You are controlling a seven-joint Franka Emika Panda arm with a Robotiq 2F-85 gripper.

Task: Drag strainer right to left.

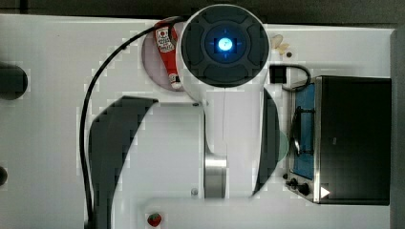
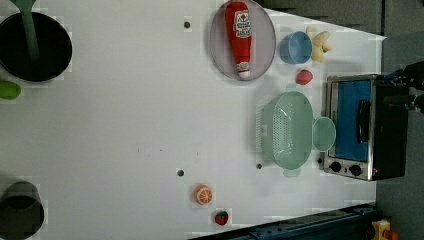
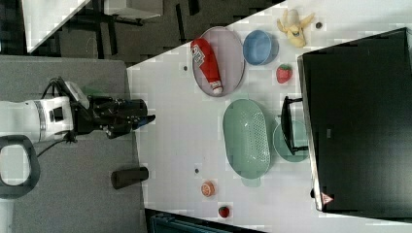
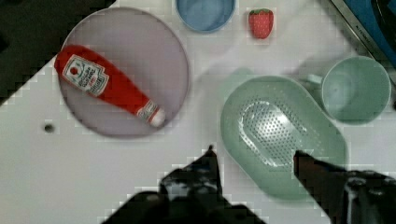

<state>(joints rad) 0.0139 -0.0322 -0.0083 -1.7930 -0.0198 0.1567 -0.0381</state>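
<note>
Wrist view is showing the gripper (image 4: 254, 156) hanging with jaws spread wide, gripping nothing. The strainer (image 4: 280, 135) is sitting on the white table (image 4: 93, 177), its near rim lying between the two fingertips. The mug (image 4: 357, 88) is sitting just beyond the strainer; the ketchup bottle (image 4: 107, 84) is lying on a plate (image 4: 154, 42) farther off.
</note>
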